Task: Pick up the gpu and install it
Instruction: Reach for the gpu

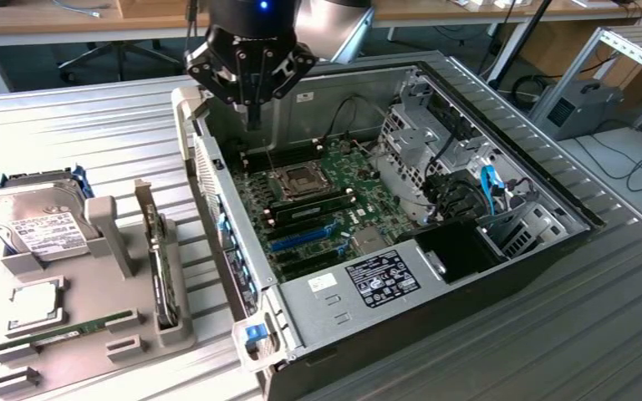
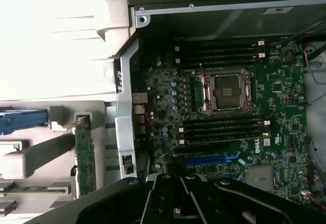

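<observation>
The claw (image 2: 175,188) is closed, empty, above the open computer case (image 1: 433,334). The gpu (image 1: 163,269) stands edgewise in its holder (image 1: 107,230). Judged light, stiff, fragile; grip the exposed top edge.

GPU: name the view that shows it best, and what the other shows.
The exterior view: the gpu stands on edge in the grey holder beside the open case, whole length visible. The wrist view shows its green board face.

Ribbed metal bench (image 1: 98,117) has two things sitting on it: an open PC case (image 1: 433,334), and a grey parts holder (image 1: 76,368) just beside that case.
</observation>
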Available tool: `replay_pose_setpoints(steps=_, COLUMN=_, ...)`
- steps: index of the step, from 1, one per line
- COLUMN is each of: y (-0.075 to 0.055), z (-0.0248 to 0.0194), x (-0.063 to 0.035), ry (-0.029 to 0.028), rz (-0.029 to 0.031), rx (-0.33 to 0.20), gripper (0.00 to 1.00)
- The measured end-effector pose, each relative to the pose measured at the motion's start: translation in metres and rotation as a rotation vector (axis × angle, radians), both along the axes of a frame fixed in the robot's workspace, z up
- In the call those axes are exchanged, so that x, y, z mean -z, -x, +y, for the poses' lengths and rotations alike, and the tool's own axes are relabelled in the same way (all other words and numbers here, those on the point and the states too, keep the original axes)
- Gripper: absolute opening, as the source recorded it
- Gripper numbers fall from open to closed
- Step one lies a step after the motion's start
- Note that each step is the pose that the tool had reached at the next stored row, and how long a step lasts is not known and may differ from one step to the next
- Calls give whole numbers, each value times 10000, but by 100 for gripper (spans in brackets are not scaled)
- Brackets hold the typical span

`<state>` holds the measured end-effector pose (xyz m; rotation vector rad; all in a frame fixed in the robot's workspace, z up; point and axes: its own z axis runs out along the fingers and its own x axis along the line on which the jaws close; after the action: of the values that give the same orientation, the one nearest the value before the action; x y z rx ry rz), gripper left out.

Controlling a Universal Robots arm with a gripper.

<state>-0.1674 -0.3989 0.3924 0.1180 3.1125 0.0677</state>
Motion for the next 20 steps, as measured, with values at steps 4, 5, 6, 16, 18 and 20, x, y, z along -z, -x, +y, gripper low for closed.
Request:
replay_pose_setpoints(steps=4, y=16, z=0, x=0, ry=0, rz=0, rx=0, gripper=11)
replay_pose_setpoints(steps=5, y=18, z=0, x=0, ry=0, rz=0, rx=0, gripper=11)
replay_pose_setpoints(steps=6, y=23, z=0, x=0, ry=1, rz=0, rx=0, gripper=11)
replay_pose_setpoints(steps=16, y=62, z=0, x=2, ry=1, rz=0, rx=0, gripper=11)
replay_pose_setpoints(steps=18, y=70, z=0, x=1, ry=1, rz=1, rx=0, gripper=11)
replay_pose_setpoints(steps=20, y=79, z=0, x=2, ry=0, rz=0, rx=-1, gripper=11)
